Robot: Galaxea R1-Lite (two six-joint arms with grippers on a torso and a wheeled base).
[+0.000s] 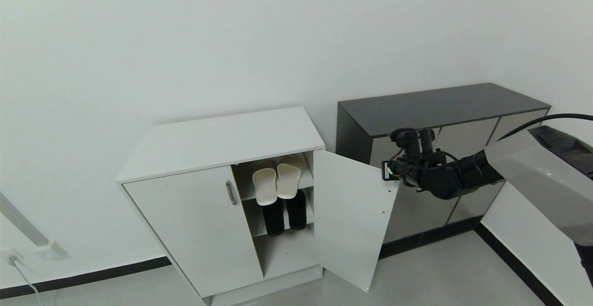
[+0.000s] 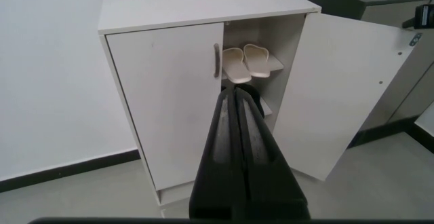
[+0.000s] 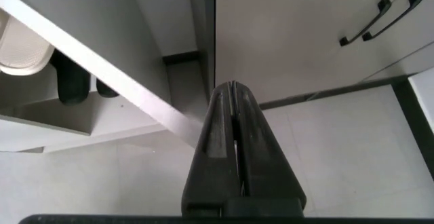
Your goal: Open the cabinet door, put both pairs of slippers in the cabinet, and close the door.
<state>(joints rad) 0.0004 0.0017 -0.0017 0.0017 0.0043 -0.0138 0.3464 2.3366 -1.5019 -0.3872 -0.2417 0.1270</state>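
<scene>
**Door's free edge at my right gripper**

Both pairs, white slippers [image 1: 277, 183] and black slippers [image 1: 285, 214], are on the cabinet [image 1: 222, 141] shelves. The open door [image 1: 352, 213] swings out to my right. My right gripper [image 1: 387, 170], fingers pressed together, is at its upper outer corner, so I judge closing needs a leftward push.

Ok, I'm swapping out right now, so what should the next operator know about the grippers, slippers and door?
Left gripper: shut, holding nothing, facing the cabinet.
Right gripper: shut, at the top outer corner of the open door.
White slippers lie on the upper shelf, black slippers on the shelf below.
Done: door opened, both pairs in.
Left: close the door.
</scene>
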